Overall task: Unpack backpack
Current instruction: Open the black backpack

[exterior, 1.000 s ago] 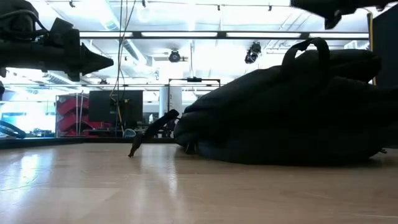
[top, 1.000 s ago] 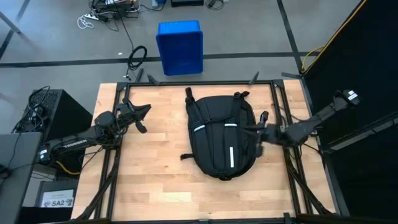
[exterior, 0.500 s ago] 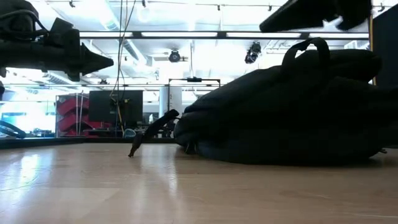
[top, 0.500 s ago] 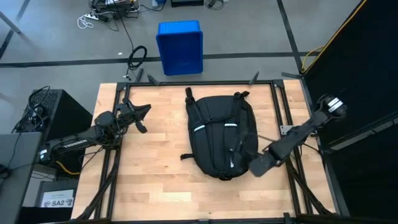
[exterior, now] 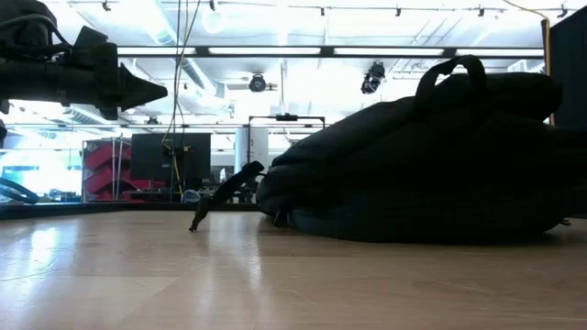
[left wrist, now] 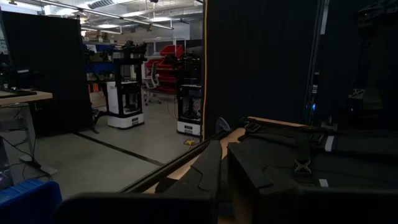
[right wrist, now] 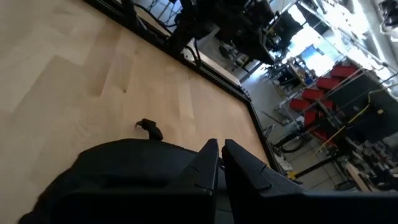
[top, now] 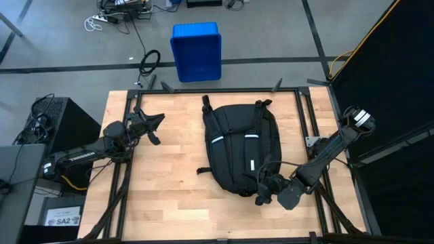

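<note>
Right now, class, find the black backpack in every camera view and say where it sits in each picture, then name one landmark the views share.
High view: the backpack lies mid-table, slightly right of centre.
Low view: it fills the right half, handle loop on top.
Left wrist view: lower right, straps and buckle showing.
Right wrist view: a dark mound along the bottom edge, behind the fingers.
Shared landmark: the wooden table top.

A robotics lab or workshop: a wooden tabletop [top: 169,176] in a black metal frame stands on a grey concrete floor [top: 68,41] with loose cables [top: 115,13]. Beyond it are red equipment racks [exterior: 105,165], a monitor [exterior: 170,156], black partition panels [left wrist: 261,56] and ceiling strip lights [exterior: 275,50].
</note>
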